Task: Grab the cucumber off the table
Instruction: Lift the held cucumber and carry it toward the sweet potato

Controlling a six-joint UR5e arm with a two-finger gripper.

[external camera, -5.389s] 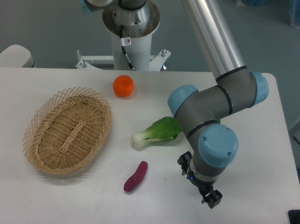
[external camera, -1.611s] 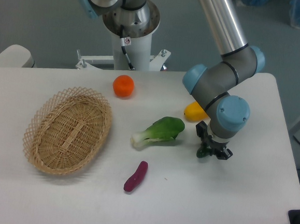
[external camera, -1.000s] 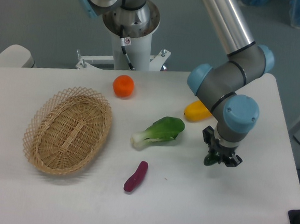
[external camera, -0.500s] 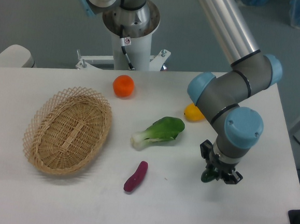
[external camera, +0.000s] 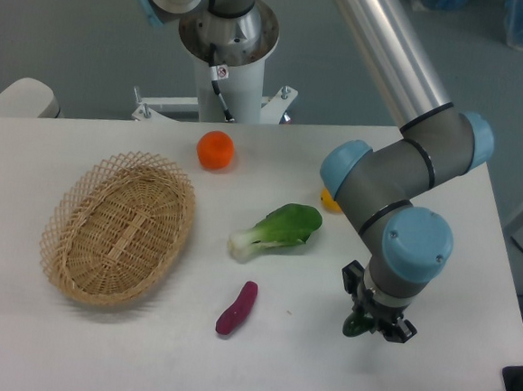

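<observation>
Dark green cucumber sits pinched between the black fingers of the gripper, jaws closed on it, only its left end poking out (rest is hidden by the fingers and wrist). It is held clear above the table. Gripper points down at the front right part of the tabletop, under the grey-and-blue wrist joint.

Other stuff on the white top:
- leafy green vegetable with white stem, up and left of the gripper, well apart
- purple vegetable, left of the gripper, lying at a tilt
- orange round fruit near the back edge
- yellow item, mostly hidden behind the arm's elbow (can't say what it is)
- wicker basket on the left side, oval, lying flat

Robot base column stands behind the table at the back centre.
</observation>
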